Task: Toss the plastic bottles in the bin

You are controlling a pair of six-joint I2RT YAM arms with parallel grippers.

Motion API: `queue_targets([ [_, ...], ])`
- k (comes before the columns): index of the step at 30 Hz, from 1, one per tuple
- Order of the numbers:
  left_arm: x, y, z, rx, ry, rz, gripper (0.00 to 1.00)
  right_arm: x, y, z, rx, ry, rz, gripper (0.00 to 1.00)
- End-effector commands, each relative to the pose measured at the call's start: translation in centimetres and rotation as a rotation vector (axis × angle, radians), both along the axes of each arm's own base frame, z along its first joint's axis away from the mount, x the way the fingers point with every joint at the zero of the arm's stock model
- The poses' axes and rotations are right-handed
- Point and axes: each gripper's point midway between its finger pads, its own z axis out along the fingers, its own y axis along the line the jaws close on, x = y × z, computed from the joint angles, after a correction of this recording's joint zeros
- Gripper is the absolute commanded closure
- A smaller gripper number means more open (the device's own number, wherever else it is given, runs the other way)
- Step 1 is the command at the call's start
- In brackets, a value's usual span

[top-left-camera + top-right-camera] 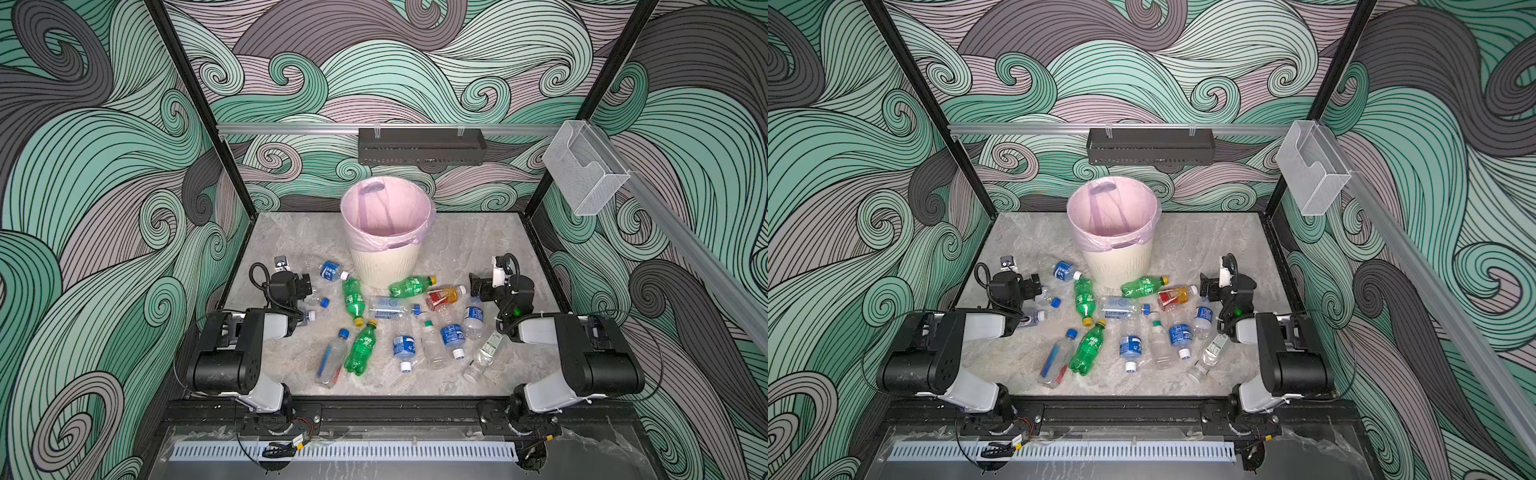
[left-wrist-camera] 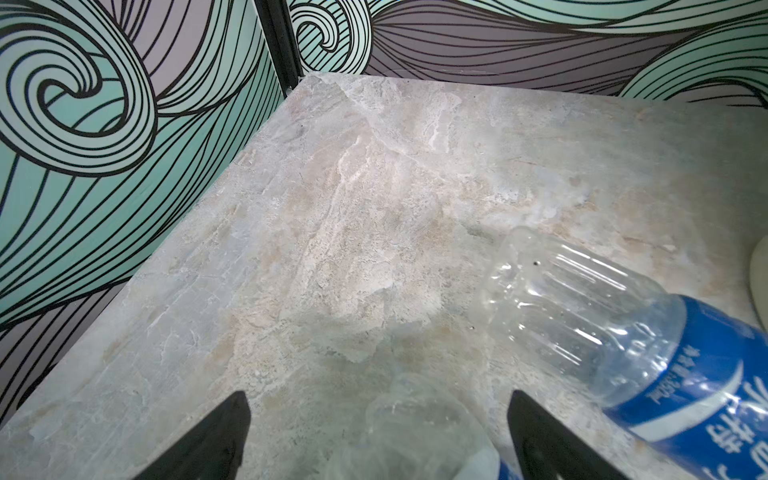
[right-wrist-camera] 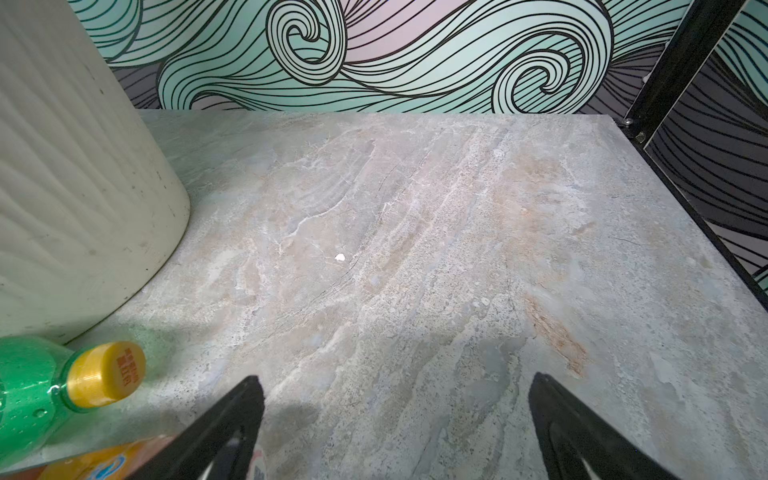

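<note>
The bin (image 1: 384, 268) (image 1: 1117, 266), cream with a pink liner, stands at the back middle of the table. Several plastic bottles lie in front of it: green ones (image 1: 353, 297) (image 1: 362, 349), an orange one (image 1: 442, 296) and clear blue-labelled ones (image 1: 404, 347) (image 1: 1065, 270). My left gripper (image 1: 305, 284) (image 2: 376, 399) is open low over a clear bottle (image 2: 411, 419), beside a blue-labelled bottle (image 2: 623, 332). My right gripper (image 1: 476, 286) (image 3: 397, 378) is open and empty over bare table, right of the bin (image 3: 75, 166), a green bottle (image 3: 29, 386) and the orange bottle (image 3: 104, 461).
A black perforated tray (image 1: 422, 145) hangs on the back rail and a white mesh box (image 1: 586, 170) on the right rail. Black frame posts and patterned walls close in the table on three sides. Both arm bases sit at the front edge.
</note>
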Motion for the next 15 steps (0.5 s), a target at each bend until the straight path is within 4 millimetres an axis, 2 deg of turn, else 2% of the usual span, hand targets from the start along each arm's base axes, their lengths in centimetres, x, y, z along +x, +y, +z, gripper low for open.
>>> queue_targets([
  [1, 0.5, 0.0, 1.1, -0.012, -0.029, 0.0, 0.01, 0.1, 0.0, 0.5, -0.007, -0.019, 0.012, 0.0],
  [10, 0.5, 0.1, 1.1, -0.013, -0.029, 0.001, 0.01, 0.2, -0.1, 0.4, -0.004, -0.011, 0.006, 0.0],
  [12, 0.5, 0.1, 1.0, -0.013, -0.027, 0.001, 0.01, 0.5, -1.6, 0.4, -0.008, -0.001, -0.087, 0.0],
  [15, 0.5, 0.1, 1.0, -0.013, -0.026, 0.001, 0.01, 0.5, -1.5, 0.3, -0.012, -0.001, -0.09, 0.0],
])
